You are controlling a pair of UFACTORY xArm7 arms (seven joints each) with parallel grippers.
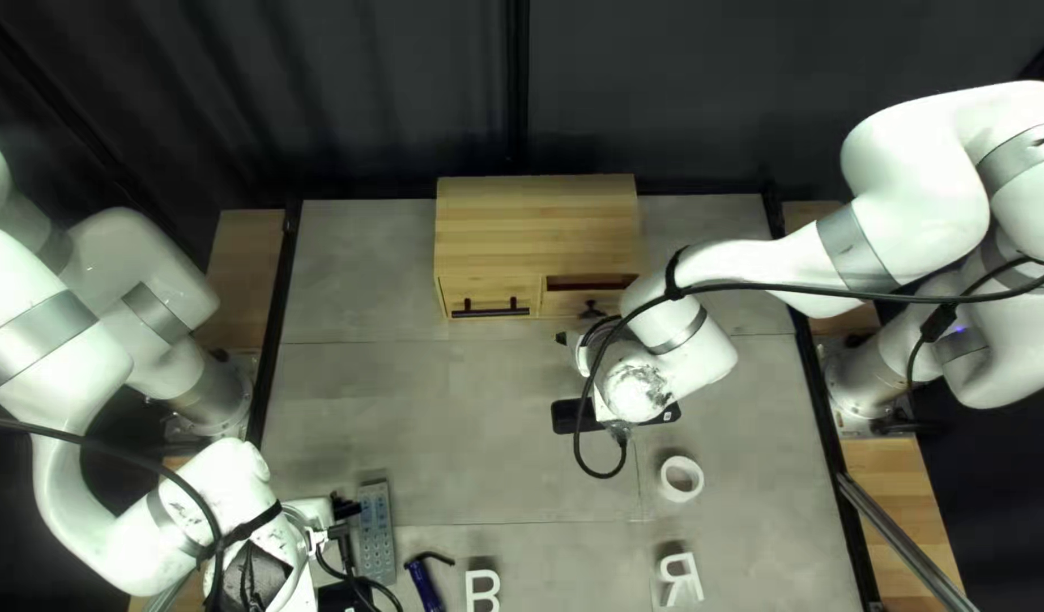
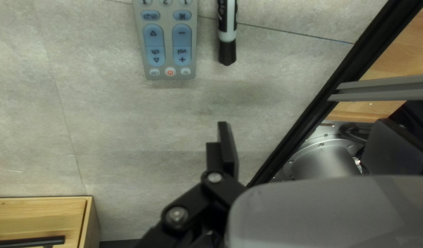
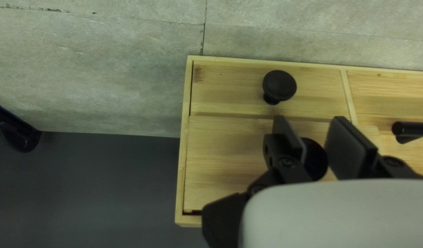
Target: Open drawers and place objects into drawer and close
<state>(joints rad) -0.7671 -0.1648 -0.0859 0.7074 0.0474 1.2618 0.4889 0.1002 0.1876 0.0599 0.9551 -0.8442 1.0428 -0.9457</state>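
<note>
My right gripper (image 1: 593, 313) is at the front of the wooden cabinet (image 1: 535, 227). In the right wrist view my right gripper (image 3: 315, 138) is shut on the round black knob (image 3: 316, 160) of the upper drawer (image 3: 229, 151), whose front stands slightly out. The lower drawer has another knob (image 3: 279, 86). My left gripper (image 1: 346, 508) is low beside the grey remote (image 1: 377, 533). In the left wrist view my left gripper (image 2: 308, 147) stands wide open with nothing between its fingers; ahead lie the remote (image 2: 170, 41) and a marker (image 2: 227, 27).
A black object (image 1: 567, 416) lies partly under my right arm, near a white ring (image 1: 680, 478). A blue item (image 1: 425, 584) with a bent black end and white letters B (image 1: 482, 589) and R (image 1: 682, 576) lie toward the near edge. The cabinet's left drawer has a bar handle (image 1: 490, 308).
</note>
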